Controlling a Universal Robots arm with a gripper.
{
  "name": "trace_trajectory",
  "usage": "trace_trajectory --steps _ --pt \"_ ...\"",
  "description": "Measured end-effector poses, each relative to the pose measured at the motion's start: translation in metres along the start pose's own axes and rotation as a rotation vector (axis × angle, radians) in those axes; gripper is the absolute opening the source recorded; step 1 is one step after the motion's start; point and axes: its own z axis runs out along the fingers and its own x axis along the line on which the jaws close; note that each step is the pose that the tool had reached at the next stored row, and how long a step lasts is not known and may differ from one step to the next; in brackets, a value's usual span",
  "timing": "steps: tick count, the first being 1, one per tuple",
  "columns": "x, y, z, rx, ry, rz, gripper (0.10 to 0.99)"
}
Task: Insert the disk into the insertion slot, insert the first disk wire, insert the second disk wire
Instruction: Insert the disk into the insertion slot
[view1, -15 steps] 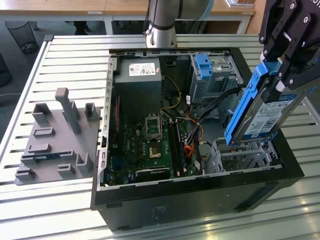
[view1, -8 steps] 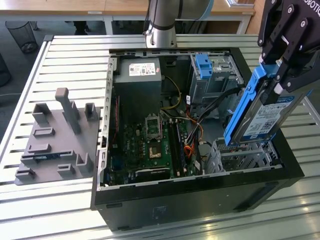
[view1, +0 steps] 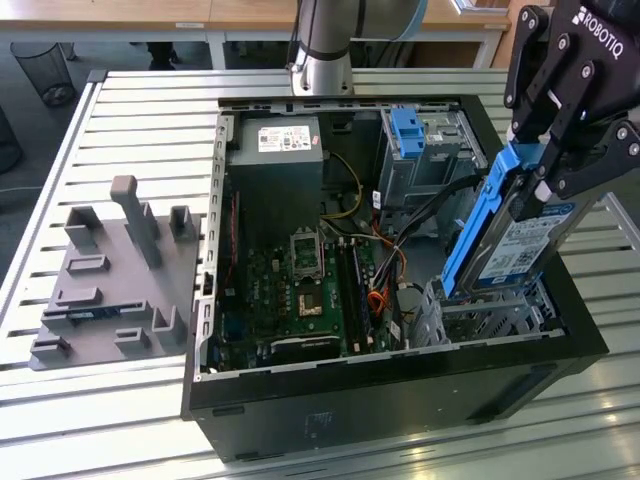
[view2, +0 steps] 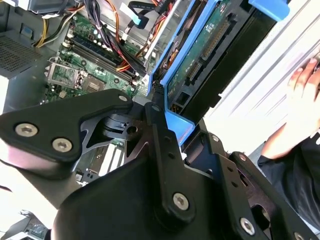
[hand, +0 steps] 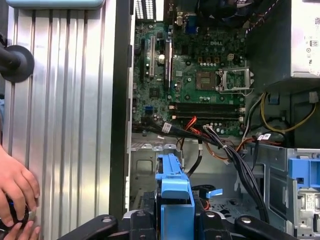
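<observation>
- The flat rectangular silver disk (view1: 527, 250), white-and-blue labelled and clipped in a bright blue plastic caddy frame (view1: 478, 232), hangs steeply tilted above the near corner of the open black computer case (view1: 400, 368), on the exterior view's right.
- It looks stiff, fairly heavy for its size and sensitive to knocks. The sound place to hold it is the caddy's plastic sides, not the bare green circuit face.
- The black gripper (view1: 545, 190) is clamped on the disk's upper end, a finger on either side of the caddy, so the disk reaches down and away from it.
- Its lower end is at the mouth of the insertion slot (view1: 492, 316), a low silver-grey perforated sheet-metal bay. It is not seated, and I cannot tell whether they touch.
- Farther in lie loose black and orange wires (view1: 400, 250), a green motherboard (view1: 300, 290) and a taller grey cage with a blue tab (view1: 405, 130).
- A person's hand (hand: 15, 185) rests on the slatted metal surface (view1: 130, 110) beside the case.
</observation>
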Motion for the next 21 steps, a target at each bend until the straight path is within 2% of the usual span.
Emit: trace_trajectory --steps 7,13,21 --pt "-0.0049 0.0002 0.0068 0.000 -0.0001 0.000 0.365" --pt "-0.0050 0.0009 0.0099 0.000 -0.0008 0.023 0.365" --pt "-0.0049 0.0008 0.0150 0.000 -0.0003 0.024 0.365"
